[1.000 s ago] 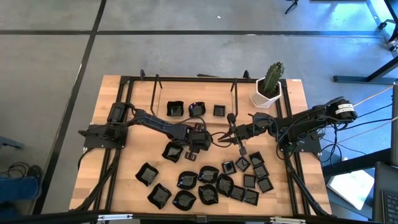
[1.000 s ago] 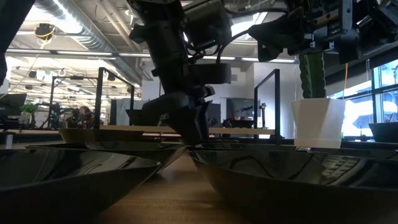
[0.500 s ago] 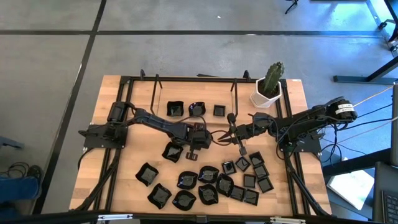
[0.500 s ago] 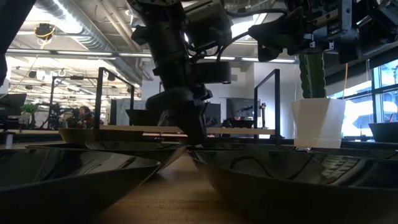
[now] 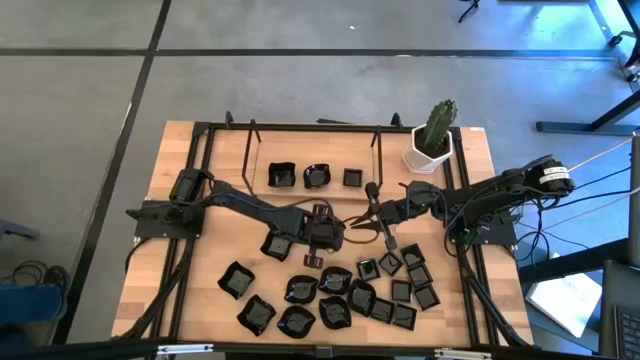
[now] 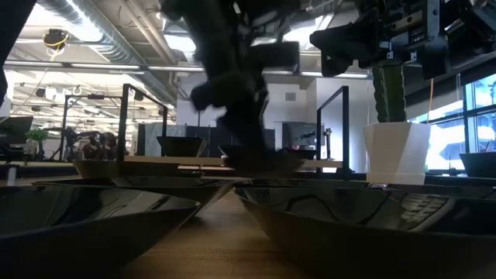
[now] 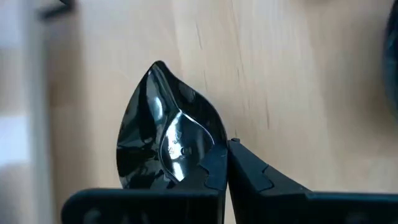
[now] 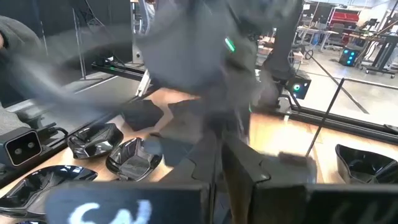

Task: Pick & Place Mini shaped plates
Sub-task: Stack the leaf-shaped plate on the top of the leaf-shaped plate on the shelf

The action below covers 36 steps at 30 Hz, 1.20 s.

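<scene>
Many mini shaped plates, small glossy black dishes, lie on the wooden table (image 5: 200, 300). Three stand in a far row (image 5: 316, 176), and several are clustered toward the near right (image 5: 390, 290). My left gripper (image 5: 318, 250) is at the table's middle, shut on one wavy-rimmed plate (image 7: 168, 130) that is clear of the wood. In the low view the left gripper (image 6: 240, 101) is blurred above that plate (image 6: 260, 163). My right gripper (image 5: 356, 221) waits just right of it, raised and level, its fingers (image 8: 205, 158) together with nothing between them. My left gripper pinches the plate by its rim (image 7: 208, 163) between its two fingers, which slant down from the table's left. Most of the plate reaches out beyond the fingertips, tilted and lifted clear of the table.
A white pot with a green cactus (image 5: 432, 140) stands at the far right corner. A black frame of rails (image 5: 300, 128) rings the table. One more plate (image 5: 278, 245) lies just left of the left gripper, and others (image 5: 300, 290) lie close on its near side.
My left gripper has shut on the plate's rim, then risen with it and gone a little toward the table's near edge, rolling slightly. The plate, which lay on the wood, is now lifted clear.
</scene>
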Motion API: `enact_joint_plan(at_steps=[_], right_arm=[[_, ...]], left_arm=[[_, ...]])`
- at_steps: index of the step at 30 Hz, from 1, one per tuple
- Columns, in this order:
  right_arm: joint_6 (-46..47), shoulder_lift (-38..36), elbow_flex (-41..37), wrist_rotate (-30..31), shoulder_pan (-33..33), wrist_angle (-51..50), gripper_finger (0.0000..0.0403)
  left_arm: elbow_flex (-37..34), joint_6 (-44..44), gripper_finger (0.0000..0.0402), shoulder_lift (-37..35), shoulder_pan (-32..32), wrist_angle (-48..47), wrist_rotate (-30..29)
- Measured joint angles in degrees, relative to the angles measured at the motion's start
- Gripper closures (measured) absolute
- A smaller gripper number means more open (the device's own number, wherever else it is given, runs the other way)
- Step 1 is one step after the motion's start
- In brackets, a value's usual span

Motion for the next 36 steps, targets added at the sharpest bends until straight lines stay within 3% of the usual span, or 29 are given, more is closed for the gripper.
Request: enact_joint_plan(at_steps=[6, 12, 22, 33, 36], right_arm=[[0.1, 0.0, 0.0, -0.1, 0.0, -0.6, 0.0374], [3.4, 0.0, 0.0, -0.4, 0.0, -1.0, 0.0374], [4.6, 0.0, 0.0, -0.5, 0.0, -0.8, 0.0374], [4.4, 0.0, 0.0, -0.6, 0.0, -1.0, 0.0374], [4.4, 0.0, 0.0, -0.6, 0.0, -1.0, 0.0374]], left_arm=[[6.6, -5.2, 0.0399, -2.6, -3.3, -9.4, -14.0], [8.7, -13.9, 0.0399, -8.7, 1.3, -13.8, -22.0], [8.6, -16.1, 0.0399, -9.0, 15.3, -15.7, -8.3], [7.5, -17.6, 0.0399, -8.3, 19.8, -15.9, -2.3], [6.7, -17.4, 0.0399, -8.2, 19.9, -14.3, -2.9]])
